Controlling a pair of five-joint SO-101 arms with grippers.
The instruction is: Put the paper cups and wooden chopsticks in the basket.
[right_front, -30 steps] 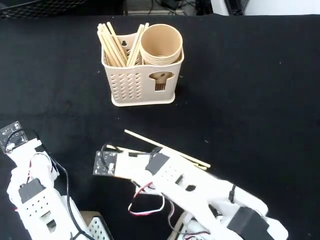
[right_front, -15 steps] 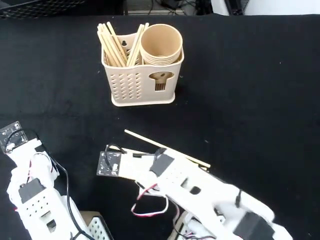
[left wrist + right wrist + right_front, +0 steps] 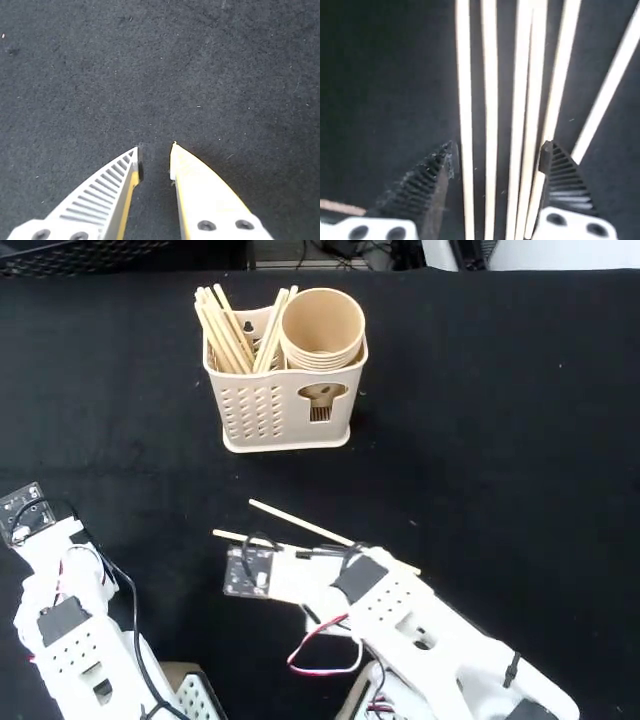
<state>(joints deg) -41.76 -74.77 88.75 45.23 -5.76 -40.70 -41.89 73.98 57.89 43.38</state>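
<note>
Wooden chopsticks (image 3: 490, 100), thin, loose on black bench (image 3: 520, 420): likely light, stiff, apt to roll; best gripped mid-length. Right fingers (image 3: 425, 190) wide open astride them, empty; left fingers (image 3: 200, 195) narrowly parted, empty.

Stacked paper cups (image 3: 322, 328) and chopsticks (image 3: 232, 335) upright in basket (image 3: 280, 412); loose chopsticks (image 3: 295, 521) flat nearby

in the basket (image 3: 285, 412), paper cups (image 3: 322, 330) stand right, chopsticks (image 3: 228, 335) left; loose chopsticks (image 3: 298, 524) lie on the table (image 3: 500, 440) before it.
</note>
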